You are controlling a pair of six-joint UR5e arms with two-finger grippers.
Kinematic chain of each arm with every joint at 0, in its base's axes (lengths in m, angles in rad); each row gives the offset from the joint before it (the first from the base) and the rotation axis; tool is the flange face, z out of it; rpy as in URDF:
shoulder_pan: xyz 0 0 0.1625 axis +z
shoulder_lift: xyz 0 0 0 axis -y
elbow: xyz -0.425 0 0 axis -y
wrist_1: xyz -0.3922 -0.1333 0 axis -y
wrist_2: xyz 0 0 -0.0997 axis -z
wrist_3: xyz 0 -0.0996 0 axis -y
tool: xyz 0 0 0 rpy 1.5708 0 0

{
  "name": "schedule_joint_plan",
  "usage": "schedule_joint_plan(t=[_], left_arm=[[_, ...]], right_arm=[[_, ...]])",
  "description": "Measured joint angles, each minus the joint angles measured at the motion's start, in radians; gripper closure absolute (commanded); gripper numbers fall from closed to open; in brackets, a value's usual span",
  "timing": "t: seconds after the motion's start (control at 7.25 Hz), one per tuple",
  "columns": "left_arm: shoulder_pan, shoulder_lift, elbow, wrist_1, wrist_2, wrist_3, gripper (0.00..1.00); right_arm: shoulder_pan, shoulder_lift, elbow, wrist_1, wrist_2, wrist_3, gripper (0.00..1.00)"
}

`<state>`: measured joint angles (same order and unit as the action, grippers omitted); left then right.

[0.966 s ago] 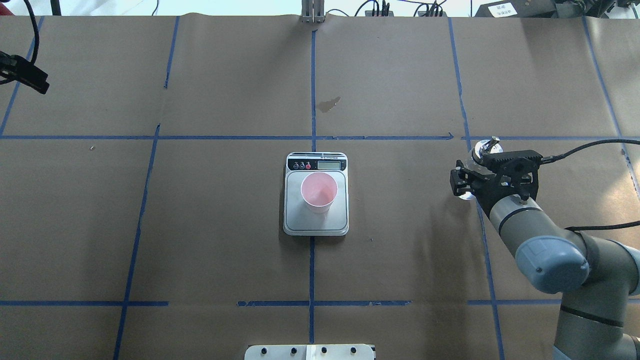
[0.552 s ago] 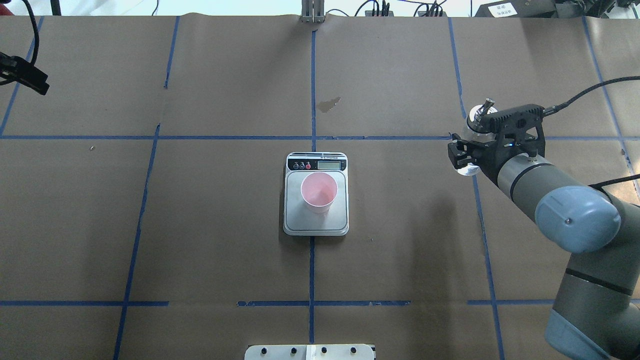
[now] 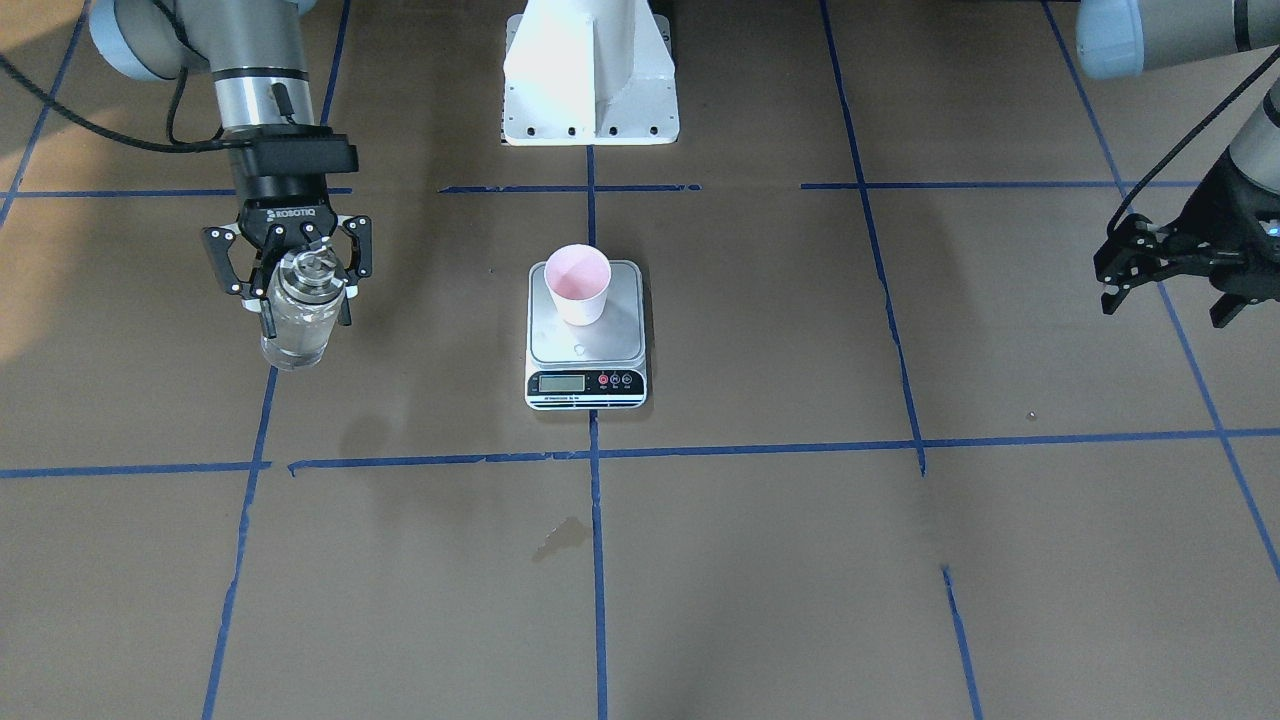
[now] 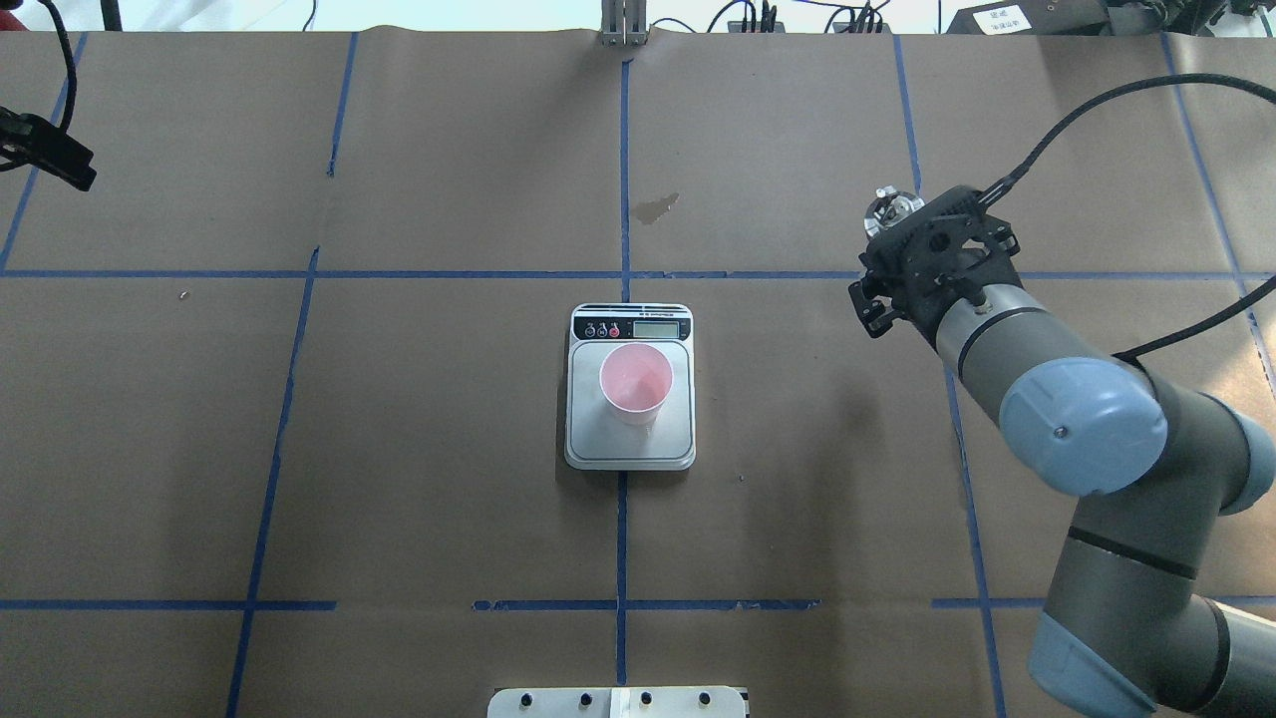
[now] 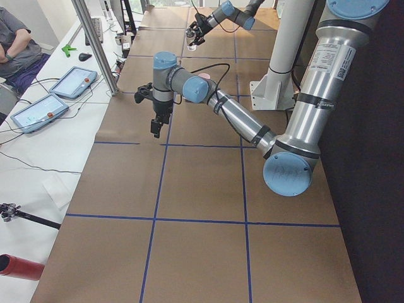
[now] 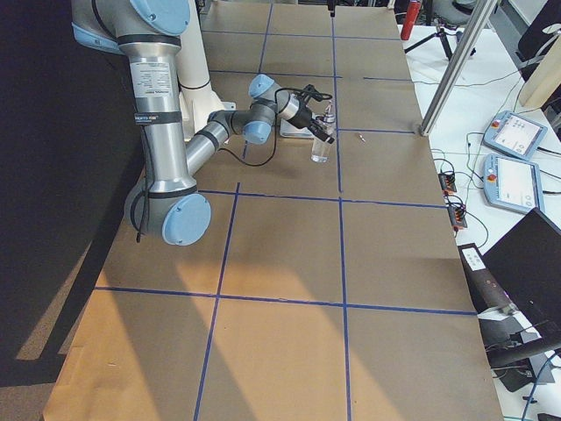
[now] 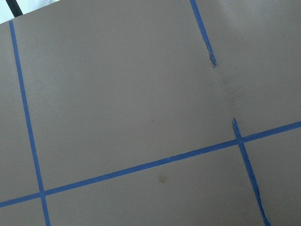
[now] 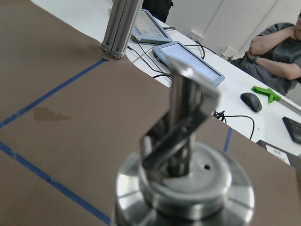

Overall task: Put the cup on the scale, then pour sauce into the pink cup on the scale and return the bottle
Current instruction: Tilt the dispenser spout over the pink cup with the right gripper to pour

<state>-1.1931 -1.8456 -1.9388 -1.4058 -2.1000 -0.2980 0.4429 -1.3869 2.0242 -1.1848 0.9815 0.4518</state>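
Bottle [image 3: 298, 345]: clear glass cylinder with a silver cap, upright, at the left of the front-facing frame. It is clamped at its shoulder by the right end effector [image 3: 306, 318]. The liquid level cannot be told.

Cup [image 3: 577, 283]: pale pink, upright, on the upper part of the scale [image 3: 586, 350] plate at frame centre, well apart from the bottle.

Left end effector [image 3: 1165, 298]: fingers apart, at the right edge of that frame.

The right wrist view shows the cap [image 8: 183, 183] close up, its spout blurred. The overhead view shows only the cap top beyond the wrist.

Open bench [image 3: 800, 560] lies between bottle and scale, crossed by blue tape lines [image 3: 760, 447].
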Motion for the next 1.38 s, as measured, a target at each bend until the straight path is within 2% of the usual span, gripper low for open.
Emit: schedule_joint_plan(t=[0.28,0.41,0.83,1.38], left_arm=[[-0.004,0.004,0.0,-0.001,0.0,0.005,0.0],[-0.004,0.005,0.001,-0.001,0.0,0.006,0.0],[-0.005,0.005,0.01,-0.001,0.001,0.007,0.0],[-0.005,0.006,0.022,-0.012,0.001,0.007,0.0]], right_arm=[[-0.116,0.129,-0.062,-0.242,-0.261,-0.102,1.0],[-0.158,0.17,-0.077,-0.335,-0.333,-0.121,1.0],[-0.229,0.196,-0.123,-0.404,-0.467,-0.174,1.0],[-0.254,0.276,-0.223,-0.513,-0.613,-0.241,1.0]])
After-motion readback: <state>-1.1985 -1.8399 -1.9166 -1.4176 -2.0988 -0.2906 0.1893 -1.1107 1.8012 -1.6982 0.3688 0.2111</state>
